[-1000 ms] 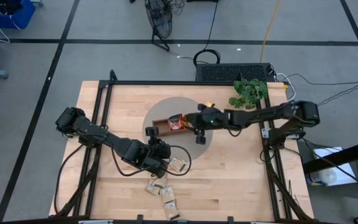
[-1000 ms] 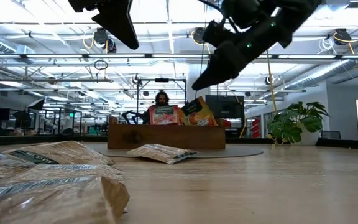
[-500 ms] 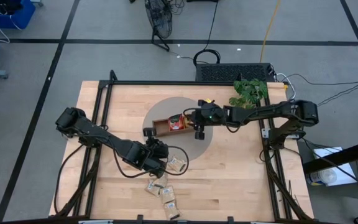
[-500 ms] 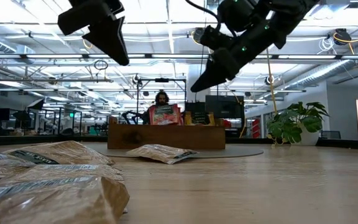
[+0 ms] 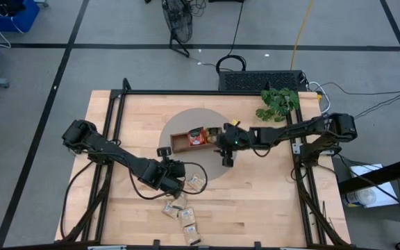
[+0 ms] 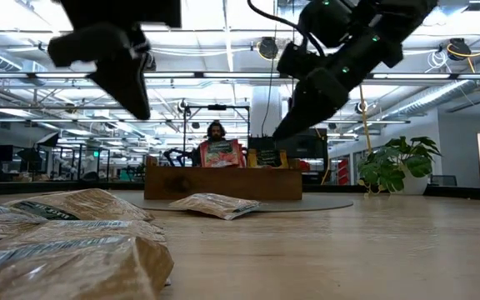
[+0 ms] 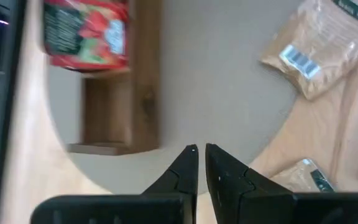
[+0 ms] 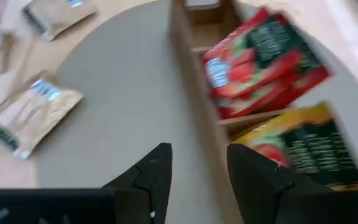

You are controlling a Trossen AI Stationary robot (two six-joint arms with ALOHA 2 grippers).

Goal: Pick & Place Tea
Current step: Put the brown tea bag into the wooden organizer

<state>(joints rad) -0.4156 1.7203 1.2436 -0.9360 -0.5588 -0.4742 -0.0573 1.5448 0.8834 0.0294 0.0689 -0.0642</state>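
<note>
Tea (image 8: 263,68) — red sachets' print unreadable — beige sachet (image 7: 319,46) shows barcode.

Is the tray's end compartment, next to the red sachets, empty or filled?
Empty. In the left wrist view the tray shows bare wood in that compartment, beside the red sachets.

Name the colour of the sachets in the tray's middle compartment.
Red sachets, with dark green printing; clearest in the right wrist view.
</note>
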